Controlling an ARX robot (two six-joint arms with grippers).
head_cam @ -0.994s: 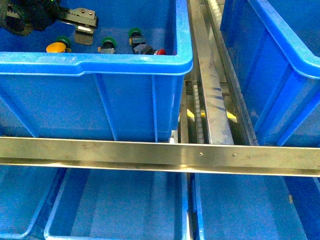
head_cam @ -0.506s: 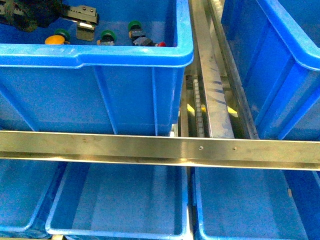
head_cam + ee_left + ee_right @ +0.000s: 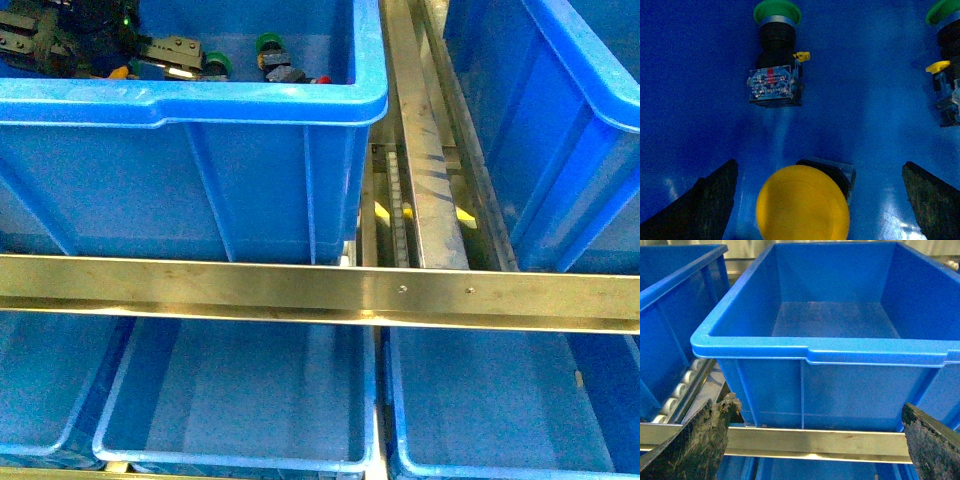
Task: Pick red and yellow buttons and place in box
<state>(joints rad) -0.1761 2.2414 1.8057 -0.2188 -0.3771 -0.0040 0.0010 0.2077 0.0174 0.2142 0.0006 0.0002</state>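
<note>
Blue moulded plastic, smooth and glossy, forms the bin (image 3: 200,108) in which my left gripper (image 3: 818,167) works. My left jaws stand spread wide, with one dark, rough-faced finger (image 3: 705,205) on each side of the yellow button (image 3: 802,205). There is a visible gap on both sides and nothing is gripped. The yellow button has a round domed cap over a dark body and rests on the bin floor between those jaws. Near it lies a green button (image 3: 774,50) with a round cap, black collar and translucent contact block. A second green-capped switch (image 3: 946,55) lies well apart from it. In the front view a red button (image 3: 320,79) shows just above the rim, near the bin's right wall. My right gripper (image 3: 818,405) is likewise spread wide and holds nothing. It faces a rectangular blue box (image 3: 825,347) with a rounded rim. A brushed metal rail (image 3: 815,444) runs below that box.
</note>
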